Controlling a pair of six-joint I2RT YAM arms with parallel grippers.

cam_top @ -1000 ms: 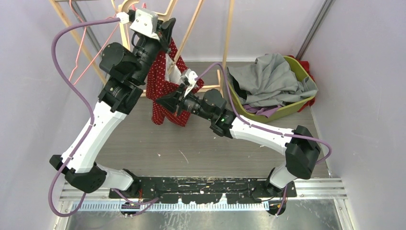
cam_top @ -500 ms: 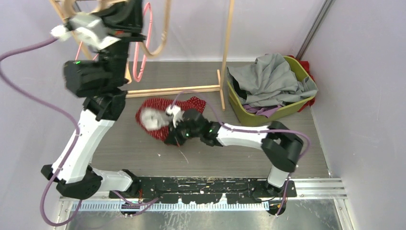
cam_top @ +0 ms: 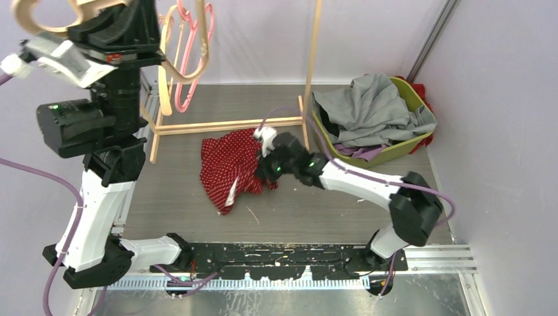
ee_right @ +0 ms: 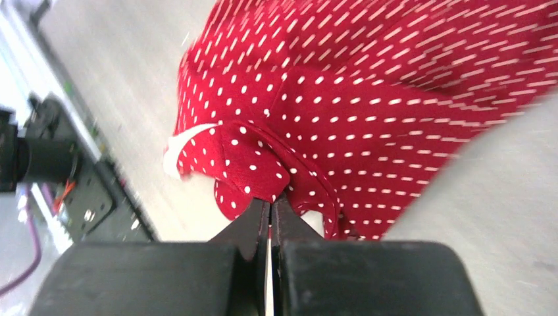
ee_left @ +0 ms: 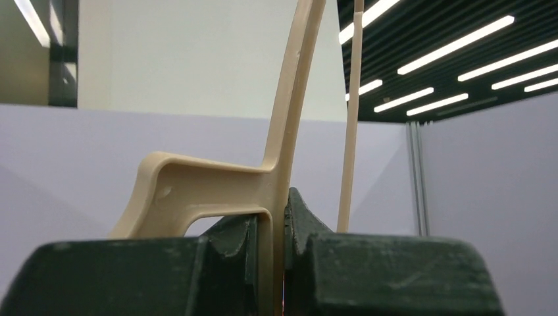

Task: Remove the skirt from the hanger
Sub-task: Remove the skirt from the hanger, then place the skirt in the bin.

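On table [cam_top: 329, 210]: skirt [cam_top: 227, 168] pinched by R gripper [ee_right: 271, 205].

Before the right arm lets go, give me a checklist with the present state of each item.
1. Skirt off the hanger: ok. It lies on the table, while the hanger is held up high.
2. Left fingers shut on the hanger: ok. They clamp its beige frame.
3. Right fingers shut on the skirt: ok. They pinch a fold of the dotted fabric.
4. No fabric on the hanger: ok for the part in view. The rest is cut off.
5. Skirt clear of the rack's base bar: cannot tell. Its far edge lies close to the bar.
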